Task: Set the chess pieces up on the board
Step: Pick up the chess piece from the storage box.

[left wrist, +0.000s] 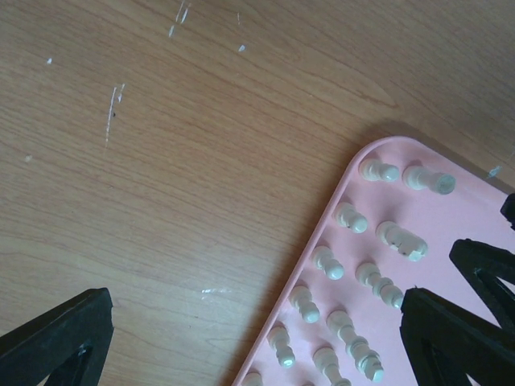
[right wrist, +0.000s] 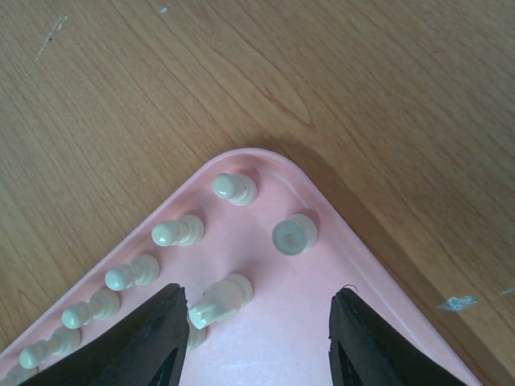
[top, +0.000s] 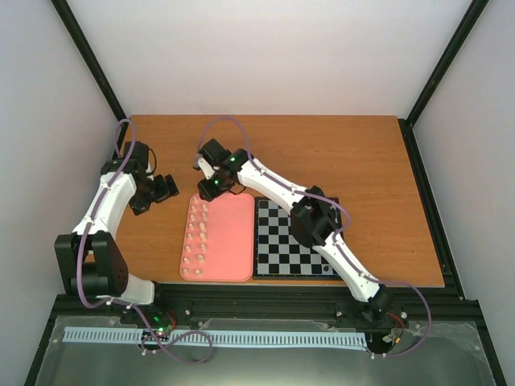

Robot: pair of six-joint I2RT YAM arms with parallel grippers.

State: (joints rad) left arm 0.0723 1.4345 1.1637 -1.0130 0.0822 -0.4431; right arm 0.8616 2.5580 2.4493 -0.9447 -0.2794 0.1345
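Observation:
Two columns of cream-white chess pieces (top: 195, 237) stand along the left side of a salmon-pink tray (top: 233, 241). The chequered board (top: 294, 251) lies right of the tray, partly under my right arm; I see no pieces on its visible squares. My right gripper (right wrist: 259, 299) hovers over the tray's far left corner, jaws apart. A taller piece (right wrist: 219, 299) leans by its left finger and a rook-like piece (right wrist: 294, 233) stands just ahead. My left gripper (left wrist: 256, 301) is wide open over bare table at the tray's left edge (left wrist: 338, 193), holding nothing.
The wooden table (top: 362, 161) stretches behind and to the right of the board. The right arm's elbow (top: 314, 221) hangs above the board's far squares. Black frame posts stand at the table's corners, and white walls enclose the workspace.

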